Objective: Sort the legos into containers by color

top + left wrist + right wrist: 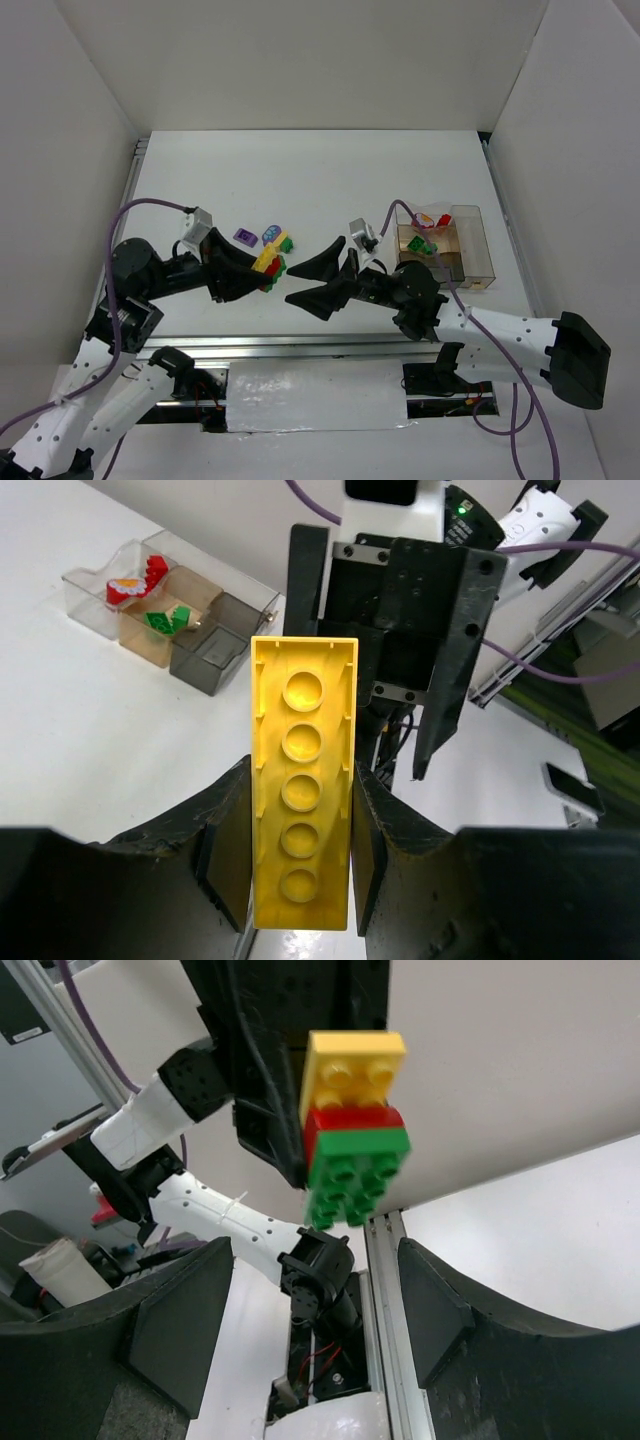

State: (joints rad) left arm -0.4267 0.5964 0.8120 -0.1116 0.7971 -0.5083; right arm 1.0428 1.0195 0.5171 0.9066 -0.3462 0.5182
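My left gripper (268,270) is shut on a stack of legos (270,264): a long yellow brick (300,800) with a red brick (352,1120) and a green brick (358,1175) stuck to it. The stack is held off the table. My right gripper (300,284) is open and empty, facing the stack from the right, just short of it; its fingers (180,1330) stand wide apart at about the stack's height. The clear containers (480,250) sit at the right, with a red lego (443,217) and a green lego (422,245) in separate bins. They also show in the left wrist view (215,645).
On the table behind the left gripper lie a purple brick (244,235), a rounded purple-blue brick (271,235) and a yellow-green brick (284,242). White walls enclose the table on three sides. A metal rail (300,345) runs along the near edge.
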